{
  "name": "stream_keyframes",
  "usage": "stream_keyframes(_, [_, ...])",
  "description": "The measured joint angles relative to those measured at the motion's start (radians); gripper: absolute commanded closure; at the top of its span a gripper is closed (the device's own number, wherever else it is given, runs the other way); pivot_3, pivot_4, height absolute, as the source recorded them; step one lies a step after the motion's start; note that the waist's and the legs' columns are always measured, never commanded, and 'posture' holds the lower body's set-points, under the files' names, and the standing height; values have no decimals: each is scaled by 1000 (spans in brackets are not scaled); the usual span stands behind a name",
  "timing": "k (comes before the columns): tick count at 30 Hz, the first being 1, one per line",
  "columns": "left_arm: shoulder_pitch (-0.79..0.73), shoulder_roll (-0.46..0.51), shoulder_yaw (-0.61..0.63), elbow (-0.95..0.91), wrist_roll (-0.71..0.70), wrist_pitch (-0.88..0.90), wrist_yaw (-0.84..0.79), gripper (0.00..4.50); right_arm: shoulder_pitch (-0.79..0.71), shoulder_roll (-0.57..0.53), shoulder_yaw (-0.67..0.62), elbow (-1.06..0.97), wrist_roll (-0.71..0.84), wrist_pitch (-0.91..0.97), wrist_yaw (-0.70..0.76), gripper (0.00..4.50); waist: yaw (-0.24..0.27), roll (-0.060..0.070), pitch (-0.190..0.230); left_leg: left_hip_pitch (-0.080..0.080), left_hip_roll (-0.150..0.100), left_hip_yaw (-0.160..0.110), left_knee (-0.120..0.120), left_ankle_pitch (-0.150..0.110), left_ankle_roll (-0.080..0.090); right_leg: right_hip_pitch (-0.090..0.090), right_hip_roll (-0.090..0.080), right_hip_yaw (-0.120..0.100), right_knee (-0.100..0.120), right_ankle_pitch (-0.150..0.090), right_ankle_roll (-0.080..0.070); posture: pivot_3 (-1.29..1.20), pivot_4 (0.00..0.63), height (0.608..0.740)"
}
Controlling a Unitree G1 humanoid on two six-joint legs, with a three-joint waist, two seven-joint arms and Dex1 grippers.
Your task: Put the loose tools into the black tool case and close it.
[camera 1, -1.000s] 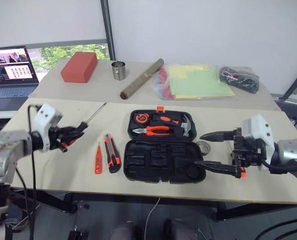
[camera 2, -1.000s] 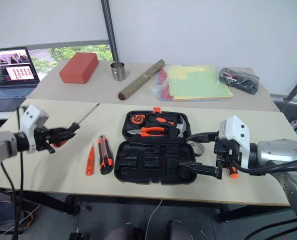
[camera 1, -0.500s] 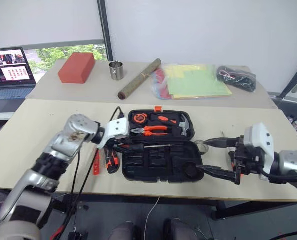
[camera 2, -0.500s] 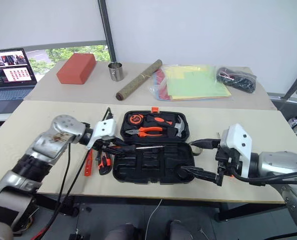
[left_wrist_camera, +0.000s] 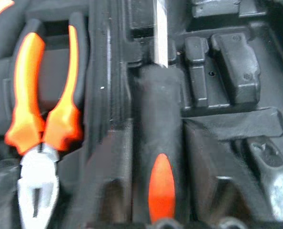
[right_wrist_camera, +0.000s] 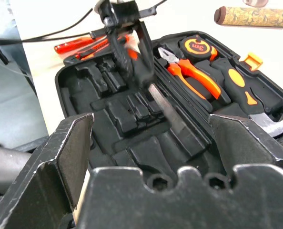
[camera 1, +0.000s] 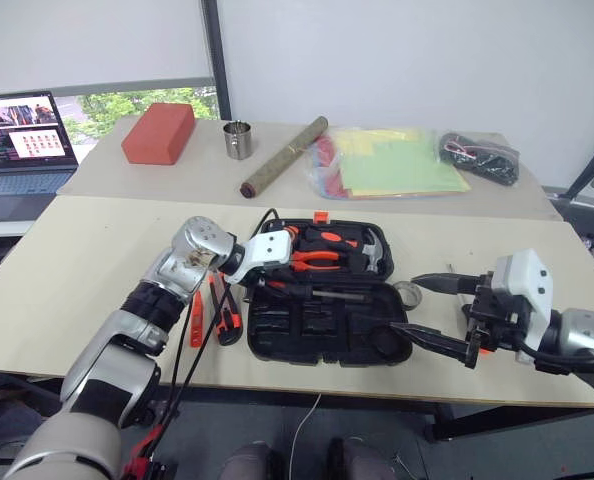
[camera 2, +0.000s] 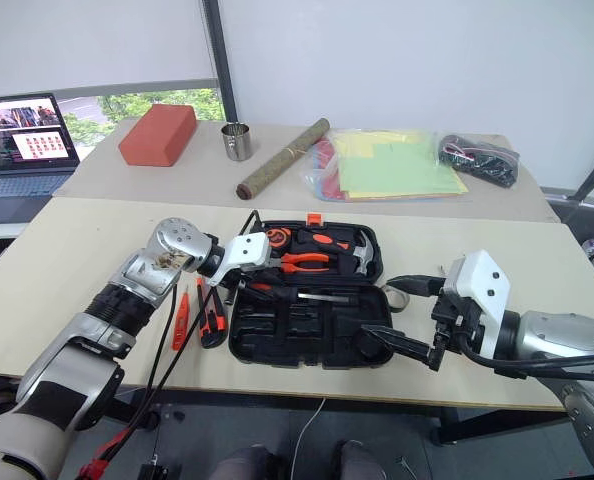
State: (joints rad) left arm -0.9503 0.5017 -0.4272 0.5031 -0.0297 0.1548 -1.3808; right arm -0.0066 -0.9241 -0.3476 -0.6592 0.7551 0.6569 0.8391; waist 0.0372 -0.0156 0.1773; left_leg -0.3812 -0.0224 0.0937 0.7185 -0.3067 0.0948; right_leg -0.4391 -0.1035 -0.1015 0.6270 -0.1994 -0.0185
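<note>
Screwdriver (left_wrist_camera: 160, 157) now lying in a slot of the open black tool case (camera 1: 329, 320), mid tabletop; left gripper (camera 1: 269, 278) has carried it over, jaws loosening around its handle. Tester pen (camera 1: 196, 318) and utility knife (camera 1: 225, 320) waiting left. Right gripper (camera 1: 432, 312) jaws apart.

left gripper (camera 1: 270, 283) swung in from table's left edge, screwdriver (camera 1: 312, 292) now lying in black tool case (camera 1: 329, 325) near hinge.
</note>
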Motion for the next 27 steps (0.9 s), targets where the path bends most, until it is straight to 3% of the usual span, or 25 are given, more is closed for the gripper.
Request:
stream_keyframes(2, [0,-7,12,-3,-1,10,4,557,7,0,-8,-2,9,3,-6,0,0,0,0,-2,0,-1,2,-1,1,0,0,-1,0,0,0,0,150,736])
stream_keyframes(3, [0,-8,19,-3,-1,20,10,273,11,0,-12,-3,14,3,-9,0,1,0,0,-3,0,-2,4,-1,2,0,0,-1,0,0,1,0,150,736])
stream_keyframes(4, [0,-10,24,-3,-2,27,14,273,13,0,-14,-4,15,4,-12,0,1,0,0,-3,0,-2,5,-1,3,0,0,-2,0,1,1,0,150,736])
stream_keyframes(7, [-1,-21,46,-17,-13,55,13,891,14,0,-18,-8,22,5,-15,0,1,0,0,-6,0,-3,8,-3,4,0,0,-2,0,1,2,0,150,736])
stream_keyframes(16, [-8,-52,55,-23,-6,77,21,4368,10,0,-18,-5,33,5,-17,0,2,0,0,-7,-1,-3,10,-3,6,0,-1,-2,0,2,4,0,150,736])
stream_keyframes(27, [-6,-86,-3,31,106,-72,93,4453,3,19,-16,2,36,6,-57,0,6,0,-1,-3,-1,-3,10,-4,6,4,-3,-2,-1,3,5,0,150,736])
